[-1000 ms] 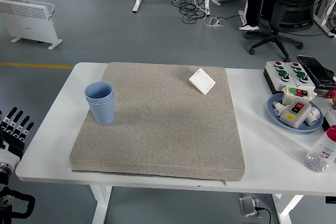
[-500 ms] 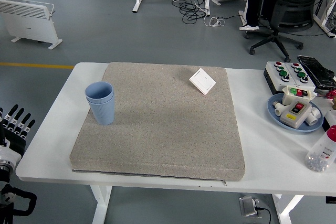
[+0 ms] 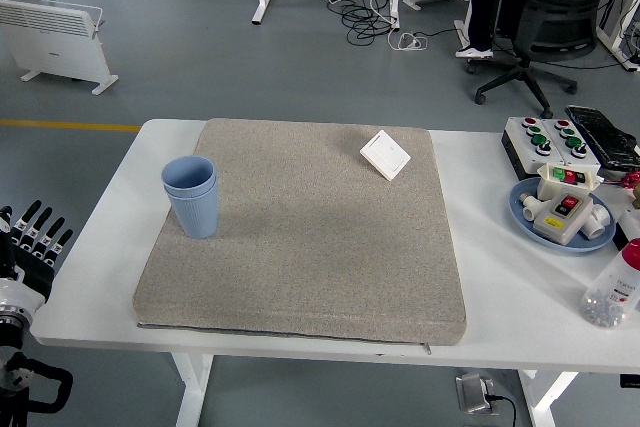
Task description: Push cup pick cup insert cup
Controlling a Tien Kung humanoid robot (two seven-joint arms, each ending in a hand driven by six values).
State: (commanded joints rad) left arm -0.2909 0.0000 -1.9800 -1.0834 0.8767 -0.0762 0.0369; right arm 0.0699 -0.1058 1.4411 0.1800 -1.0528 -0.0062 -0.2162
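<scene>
Two light blue cups (image 3: 191, 195) stand nested, one inside the other, upright on the left part of a grey mat (image 3: 310, 237). My left hand (image 3: 33, 242) is low at the picture's left edge, beside the table's left end and well apart from the cups. Its fingers are straight and spread and hold nothing. My right arm is not in view.
A white square switch plate (image 3: 385, 154) lies at the mat's far right. On the table's right are a button box (image 3: 548, 138), a blue plate (image 3: 522, 209) with parts, and a clear bottle (image 3: 615, 289). A person sits in an office chair (image 3: 540, 22) far behind the table.
My left hand has stayed at about the same height at the left edge. The cups have not moved.
</scene>
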